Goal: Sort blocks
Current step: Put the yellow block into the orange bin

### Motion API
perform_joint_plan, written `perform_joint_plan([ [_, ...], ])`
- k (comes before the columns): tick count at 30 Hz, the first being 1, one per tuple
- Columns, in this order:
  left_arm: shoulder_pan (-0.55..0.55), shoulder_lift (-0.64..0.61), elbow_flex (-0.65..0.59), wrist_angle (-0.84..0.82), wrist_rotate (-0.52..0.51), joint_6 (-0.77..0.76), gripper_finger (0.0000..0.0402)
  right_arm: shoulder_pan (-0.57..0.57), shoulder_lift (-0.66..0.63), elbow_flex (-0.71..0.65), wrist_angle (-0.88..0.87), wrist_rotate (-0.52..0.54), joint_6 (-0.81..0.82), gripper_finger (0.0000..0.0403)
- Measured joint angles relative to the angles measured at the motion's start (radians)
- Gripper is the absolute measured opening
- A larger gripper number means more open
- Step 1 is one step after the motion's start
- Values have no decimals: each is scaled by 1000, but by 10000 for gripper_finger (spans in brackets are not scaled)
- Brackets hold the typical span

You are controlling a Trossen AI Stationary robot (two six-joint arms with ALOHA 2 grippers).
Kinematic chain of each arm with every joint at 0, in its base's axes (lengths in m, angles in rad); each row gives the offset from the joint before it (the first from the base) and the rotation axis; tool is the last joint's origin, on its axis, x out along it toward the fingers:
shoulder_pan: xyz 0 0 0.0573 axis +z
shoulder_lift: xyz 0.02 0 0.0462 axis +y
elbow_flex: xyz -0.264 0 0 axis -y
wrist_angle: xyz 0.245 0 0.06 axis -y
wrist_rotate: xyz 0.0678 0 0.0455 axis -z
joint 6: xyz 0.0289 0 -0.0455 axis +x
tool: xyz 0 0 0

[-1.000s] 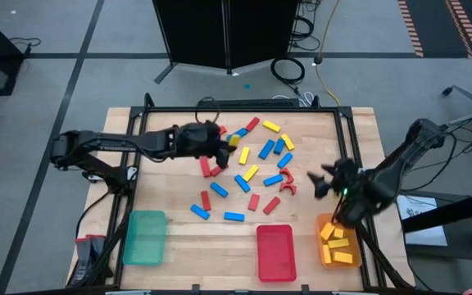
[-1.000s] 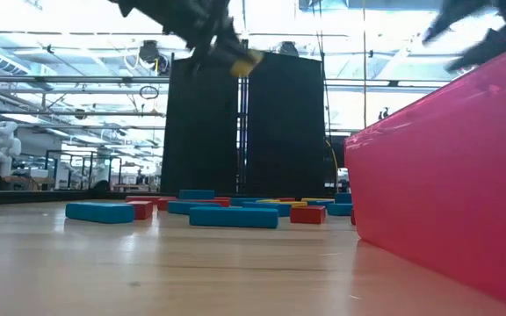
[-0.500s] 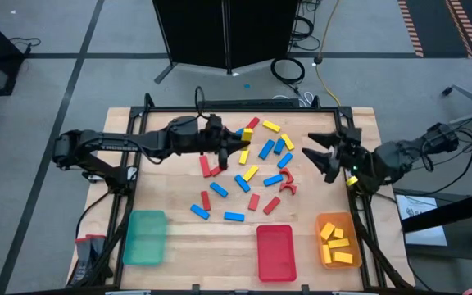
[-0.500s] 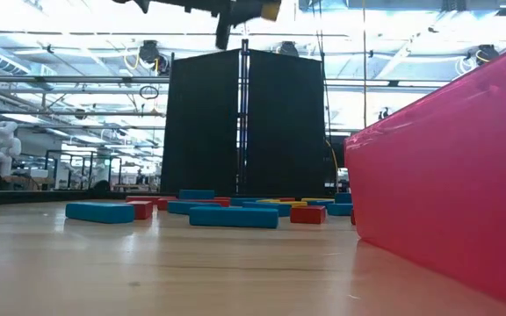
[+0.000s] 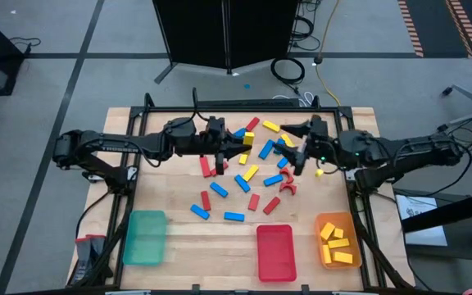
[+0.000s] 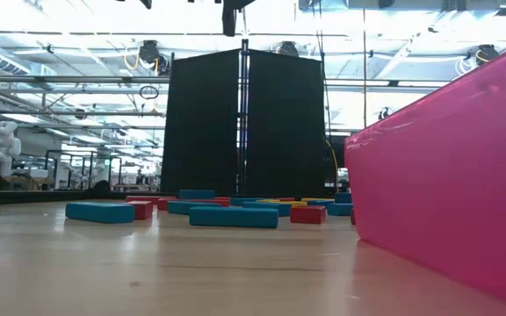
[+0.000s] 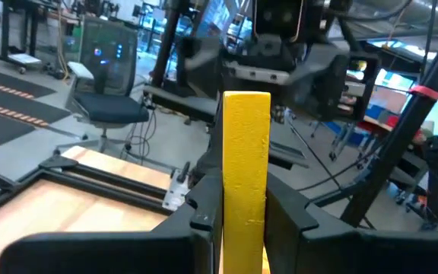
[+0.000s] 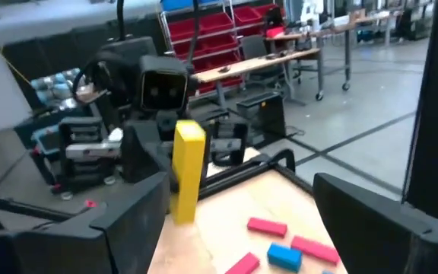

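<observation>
My left gripper (image 5: 238, 142) is held level above the table's far middle, shut on a yellow block (image 5: 247, 139) (image 7: 245, 152). My right gripper (image 5: 298, 147) faces it from the right, open, with its fingers (image 8: 371, 221) spread wide and nothing between them. In the right wrist view the yellow block (image 8: 188, 169) shows straight ahead. Several red, blue and yellow blocks (image 5: 252, 176) lie flat on the table below both grippers. In the low view they form a row (image 6: 233, 215), and only a dark bit of my left arm (image 6: 231, 12) shows at the top edge. My left gripper pinches the yellow block between its two fingers (image 7: 202, 221), which lie on opposite sides of its lower part (image 7: 243, 228). The fingers come in level from the table's left. The block stands roughly upright, its upper end (image 7: 246, 103) free above the fingers, lifted clear of the table.
Three trays stand along the near edge: a green one (image 5: 146, 238) at the left, a red one (image 5: 274, 251) in the middle and an orange one (image 5: 347, 225) at the right holding several yellow blocks. The red tray's wall (image 6: 446, 175) fills the right of the low view.
My right gripper has swung up from over the orange tray toward the far edge and the left. It has turned level and now faces my left gripper. My left gripper has risen a little with the yellow block and tipped up to level.
</observation>
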Motion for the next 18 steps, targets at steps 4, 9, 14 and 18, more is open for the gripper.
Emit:
perform_joint_plan([
  [4,-15,0,0,2,0,18,59,-48,70,75,-2,-96,-55,320],
  [9,-30,0,0,2,0,47,59,-100,146,133,-14,-224,-64,320],
  [14,-30,0,0,1,-4,54,59,-125,198,148,-15,-300,-57,320],
  [18,-30,0,0,1,-5,70,59,-136,219,158,-1,-346,-38,319],
])
